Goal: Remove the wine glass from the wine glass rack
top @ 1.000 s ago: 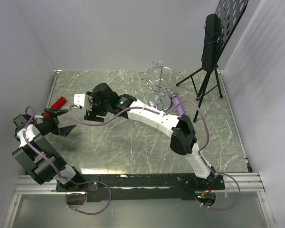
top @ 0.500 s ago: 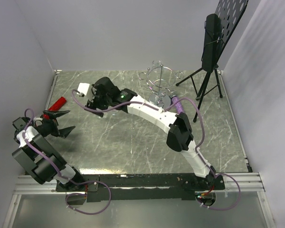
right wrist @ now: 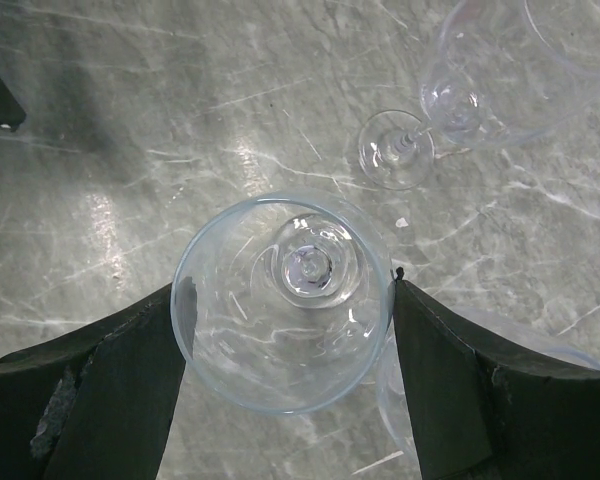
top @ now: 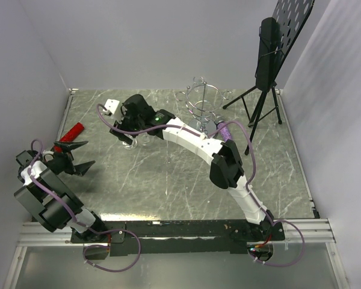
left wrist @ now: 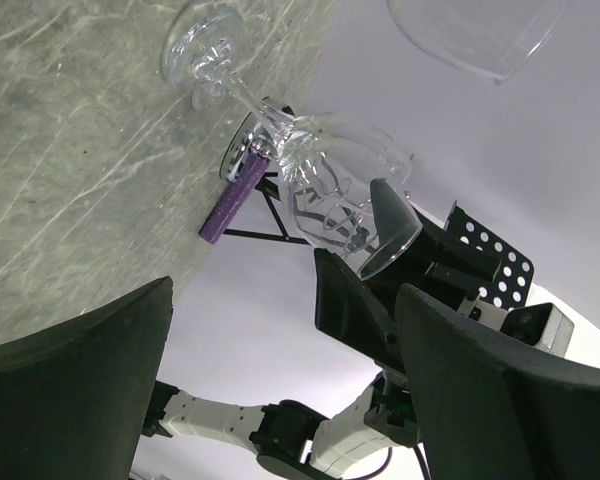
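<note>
Tbl (top: 168, 180) marble | on it: wine glass rack (top: 201, 109), wine glass (right wrist: 280, 330), red obj (top: 74, 130), tripod (top: 262, 99)

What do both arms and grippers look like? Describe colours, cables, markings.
Both the left arm and right arm have black joint housings joined by white shells, with a purple braided cable looping along each. The right arm shows a small green light and a white box near its wrist. The left gripper and right gripper have dark, wedge-shaped fingers.

Robot test lab, plain white walls (top: 156, 42), marble-look table (top: 168, 180), aluminium rail (top: 316, 230)
</note>
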{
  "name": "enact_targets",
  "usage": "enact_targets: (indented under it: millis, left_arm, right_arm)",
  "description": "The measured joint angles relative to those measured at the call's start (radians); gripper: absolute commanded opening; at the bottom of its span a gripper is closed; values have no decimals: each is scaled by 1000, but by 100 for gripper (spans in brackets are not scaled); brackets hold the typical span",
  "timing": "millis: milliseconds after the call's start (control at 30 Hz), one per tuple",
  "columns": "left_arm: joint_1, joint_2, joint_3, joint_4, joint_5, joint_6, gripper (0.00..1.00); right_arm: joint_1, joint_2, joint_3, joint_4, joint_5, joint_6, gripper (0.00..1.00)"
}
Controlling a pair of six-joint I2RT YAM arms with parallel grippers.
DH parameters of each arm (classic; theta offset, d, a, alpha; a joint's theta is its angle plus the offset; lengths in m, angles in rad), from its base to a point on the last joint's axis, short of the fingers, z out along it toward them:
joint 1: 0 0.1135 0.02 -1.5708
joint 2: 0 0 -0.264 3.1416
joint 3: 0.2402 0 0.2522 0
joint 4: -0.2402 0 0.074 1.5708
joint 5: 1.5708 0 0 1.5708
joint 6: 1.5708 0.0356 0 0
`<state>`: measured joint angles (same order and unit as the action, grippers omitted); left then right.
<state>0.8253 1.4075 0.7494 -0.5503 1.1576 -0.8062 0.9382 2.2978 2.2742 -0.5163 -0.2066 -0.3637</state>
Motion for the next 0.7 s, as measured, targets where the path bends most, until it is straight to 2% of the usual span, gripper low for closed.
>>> enact_targets:
  millis: [700]
  left_arm:
    - [6, 0, -19, 7, 0, 1, 96]
  right_arm:
    - [4, 63, 50, 71, -30, 37, 55]
